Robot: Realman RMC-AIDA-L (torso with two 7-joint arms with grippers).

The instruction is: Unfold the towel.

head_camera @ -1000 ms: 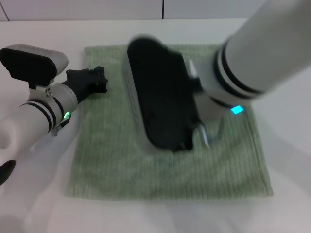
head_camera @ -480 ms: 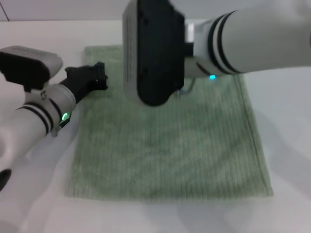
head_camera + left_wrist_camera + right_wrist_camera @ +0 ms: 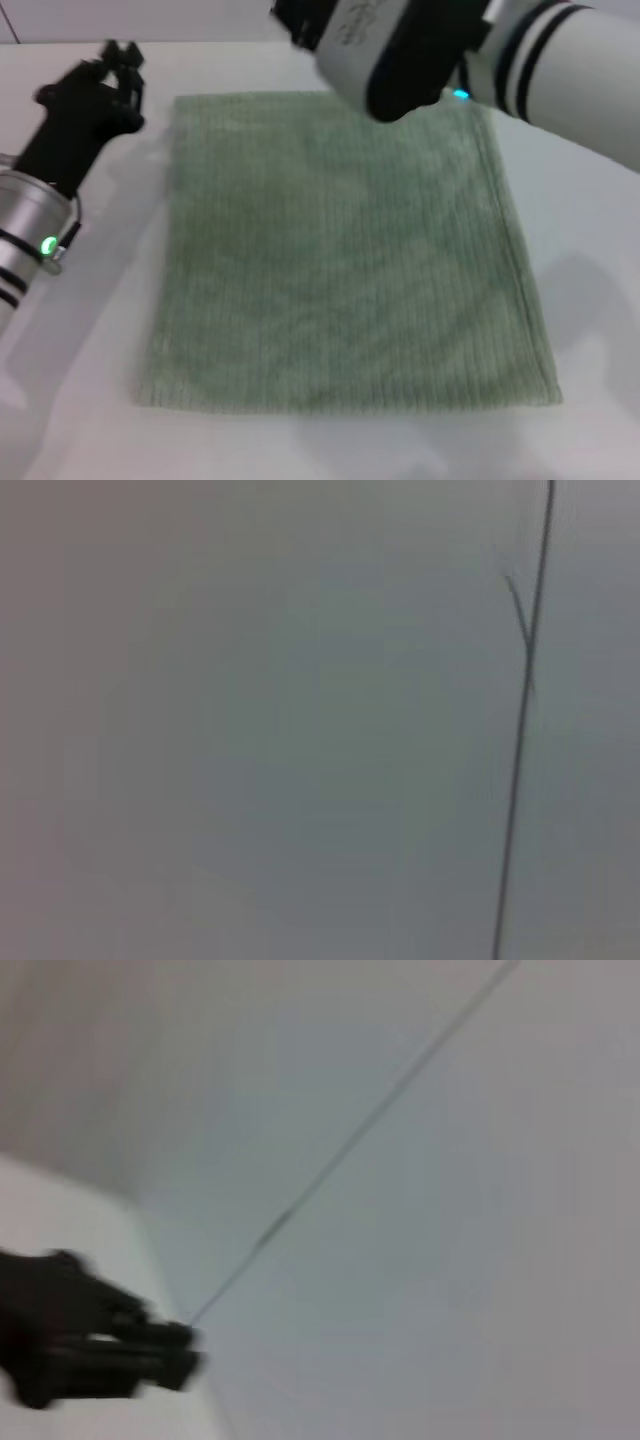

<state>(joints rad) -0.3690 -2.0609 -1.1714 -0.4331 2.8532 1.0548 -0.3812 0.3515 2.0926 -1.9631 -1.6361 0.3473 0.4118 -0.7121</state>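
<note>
The pale sage-green towel [image 3: 340, 260] lies flat on the white table [image 3: 590, 300] as a ribbed, near-square rectangle, with nothing holding it. My left gripper [image 3: 118, 60] is raised beyond the towel's far left corner, clear of the cloth. My right arm reaches across the far edge of the towel and hides part of it. The right gripper [image 3: 298, 15] sits at the top of the head view, above the table's far side. The right wrist view shows a dark gripper [image 3: 90, 1360] over the white table, apparently the left one. The left wrist view shows only wall.
A pale wall with a thin dark seam [image 3: 525, 680] stands behind the table and also shows in the right wrist view [image 3: 330, 1170]. Bare white tabletop surrounds the towel on all sides.
My right arm has lifted off the middle of the towel and swung to the far edge. My left gripper has moved from the towel's left edge up and away to the far left.
</note>
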